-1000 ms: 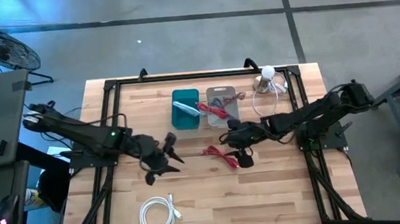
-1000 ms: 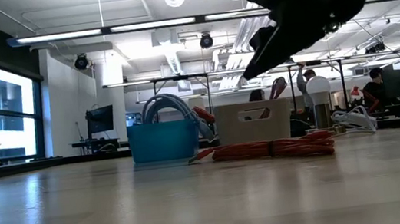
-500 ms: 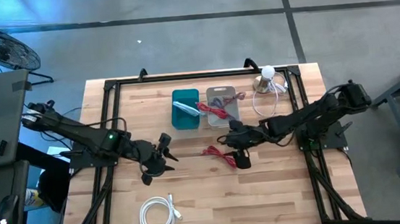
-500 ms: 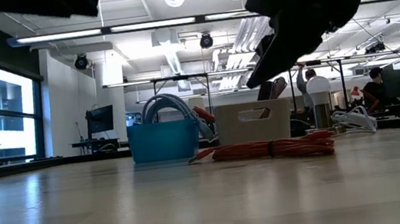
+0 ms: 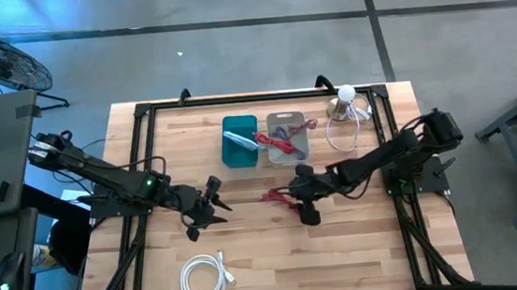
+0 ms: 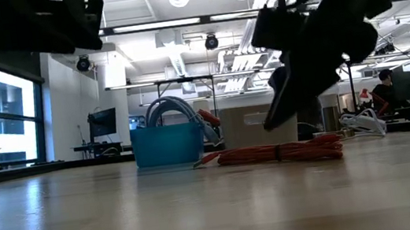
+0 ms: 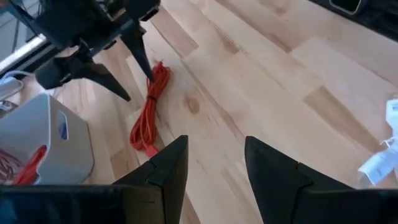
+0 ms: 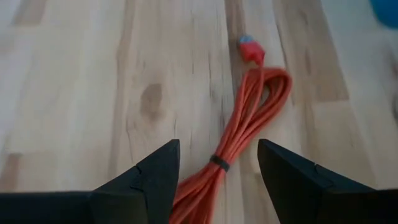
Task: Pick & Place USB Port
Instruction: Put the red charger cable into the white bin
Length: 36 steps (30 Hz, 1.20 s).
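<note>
A red USB cable bundle [image 5: 277, 197] lies on its side on the wooden table, tied around its middle [image 8: 217, 163], with its plug end [image 8: 249, 48] pointing away. My right gripper [image 5: 297, 203] is open and hangs low over it; in the right wrist view [image 8: 217, 158] the bundle runs between the fingers untouched. In the low view the right gripper [image 6: 297, 91] stands above the bundle [image 6: 277, 152]. My left gripper [image 5: 209, 207] is open, left of the bundle, over bare wood. In its wrist view [image 7: 214, 152] the bundle [image 7: 149, 109] shows farther off.
A blue bin [image 5: 239, 140] and a grey bin [image 5: 286, 137] holding another red cable stand at the far side. A lamp [image 5: 343, 100] with a white cord sits at the far right. A coiled white cable [image 5: 203, 277] lies near the table's near edge.
My right gripper has come down toward the red bundle and shifted slightly toward the table's left and near edges, staying open. My left arm has dropped into the top left of the low view. The bundle has not moved.
</note>
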Motion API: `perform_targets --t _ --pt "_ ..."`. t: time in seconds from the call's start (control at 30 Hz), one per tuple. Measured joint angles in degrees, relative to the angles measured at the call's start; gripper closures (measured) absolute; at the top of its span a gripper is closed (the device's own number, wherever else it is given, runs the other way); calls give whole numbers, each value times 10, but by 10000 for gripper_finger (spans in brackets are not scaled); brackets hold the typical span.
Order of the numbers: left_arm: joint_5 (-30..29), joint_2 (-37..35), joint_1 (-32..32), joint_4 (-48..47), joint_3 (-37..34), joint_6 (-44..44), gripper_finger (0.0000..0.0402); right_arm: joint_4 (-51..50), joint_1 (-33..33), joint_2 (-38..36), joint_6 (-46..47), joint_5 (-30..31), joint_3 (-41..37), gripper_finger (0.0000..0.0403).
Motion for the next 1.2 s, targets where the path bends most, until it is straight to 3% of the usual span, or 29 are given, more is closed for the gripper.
perform_targets --t 0.33,0.73,0.9,1.07,1.2 --pt "-2 0 0 45 -26 -13 247 1 -25 35 37 -3 0 197" --pt "-2 0 0 48 -26 -13 247 9 -32 50 64 -40 0 245" --pt "-2 0 0 48 -26 -13 247 -2 -32 50 73 -42 1 291" --pt "-2 0 0 48 -26 -18 247 -15 -32 48 62 -41 2 386" --pt "-7 0 0 48 -26 -28 247 -13 -30 48 63 -27 2 393"
